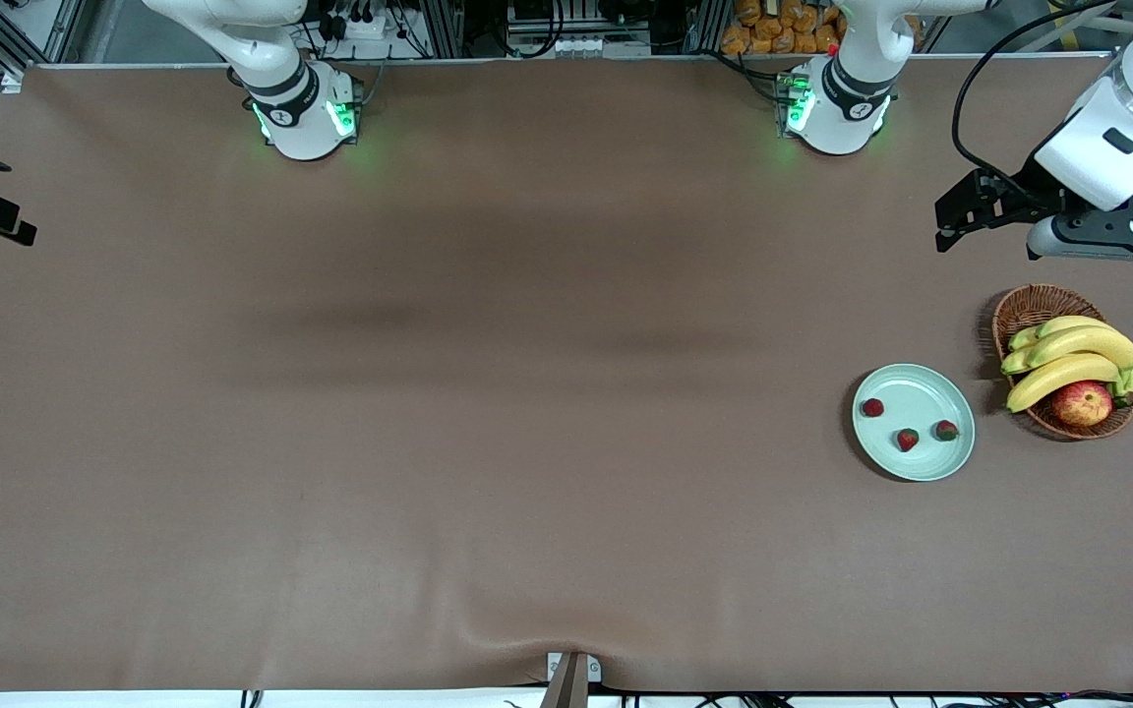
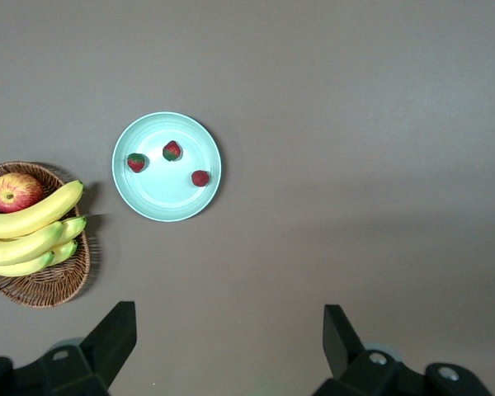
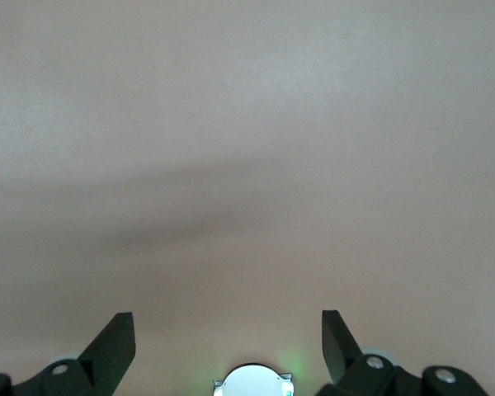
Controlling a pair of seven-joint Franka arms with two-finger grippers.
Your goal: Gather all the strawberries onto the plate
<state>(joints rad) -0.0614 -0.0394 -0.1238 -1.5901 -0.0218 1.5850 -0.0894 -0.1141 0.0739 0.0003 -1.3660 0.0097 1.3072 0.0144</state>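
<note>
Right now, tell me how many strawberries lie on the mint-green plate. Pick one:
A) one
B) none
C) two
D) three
D: three strawberries lie apart from one another on the plate, and the left wrist view shows the same three there.

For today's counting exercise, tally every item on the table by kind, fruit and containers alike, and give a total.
Strawberries: 3, all on the plate
Bananas: 5, in the wicker basket
Apple: 1, in the wicker basket
Plate: 1, pale mint-green
Wicker basket: 1
Total: 11
</note>
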